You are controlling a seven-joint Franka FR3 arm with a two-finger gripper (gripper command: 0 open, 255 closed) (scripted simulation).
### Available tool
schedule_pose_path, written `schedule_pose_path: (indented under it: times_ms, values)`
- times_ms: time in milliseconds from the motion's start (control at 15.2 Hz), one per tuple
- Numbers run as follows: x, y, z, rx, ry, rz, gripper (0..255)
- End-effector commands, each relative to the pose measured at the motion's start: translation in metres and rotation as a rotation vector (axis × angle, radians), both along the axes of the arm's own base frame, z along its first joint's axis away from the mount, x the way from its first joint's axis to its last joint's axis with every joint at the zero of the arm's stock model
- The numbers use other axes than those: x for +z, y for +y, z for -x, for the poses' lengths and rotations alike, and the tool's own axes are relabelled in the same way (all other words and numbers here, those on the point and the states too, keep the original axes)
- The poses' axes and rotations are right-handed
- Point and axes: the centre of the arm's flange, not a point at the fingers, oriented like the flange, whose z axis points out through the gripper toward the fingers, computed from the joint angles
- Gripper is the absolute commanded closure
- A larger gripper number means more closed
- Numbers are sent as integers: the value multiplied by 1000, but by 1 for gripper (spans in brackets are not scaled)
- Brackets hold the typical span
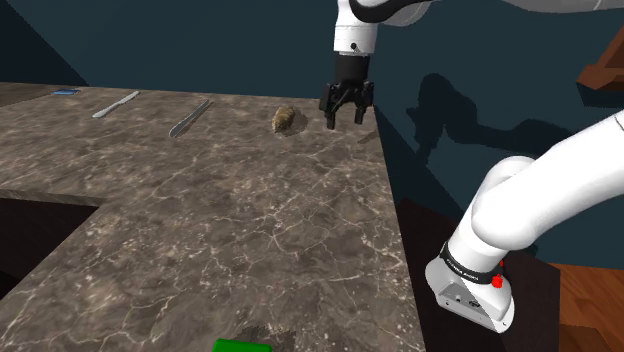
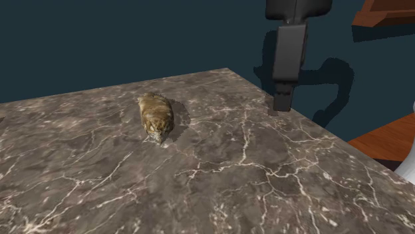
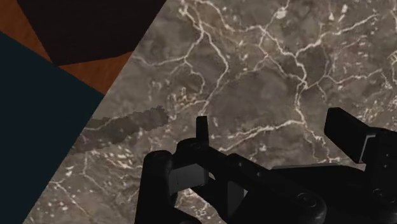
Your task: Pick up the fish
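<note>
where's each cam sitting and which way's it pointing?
Shoulder view: behind the robot, looking down across the marble counter; white arm and hand show.
Second exterior view: close over the counter, facing the fish; hand at its upper right.
Wrist view: on the hand, looking down at the counter's edge; open fingers show.
Shared: both exterior views hold fish and hand, apart.

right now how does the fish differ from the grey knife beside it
The fish is mottled brown, short and lumpy; the grey knife is plain, long, slim and flat. The fish lies close to the open gripper; the knife lies further toward the shoulder view's left. Both rest on the marble counter, untouched.
</note>
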Motion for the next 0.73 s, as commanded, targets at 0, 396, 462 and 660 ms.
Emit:
schedule_pose_path:
  times_ms: [0,396,462,660]
  values:
    - [-3,4,-28,-55,-5,2,0]
    - [-6,5,-101,-212,-17,11,0]
    - [-6,4,-113,-238,-19,12,0]
    - [-7,-1,-149,-316,-26,16,0]
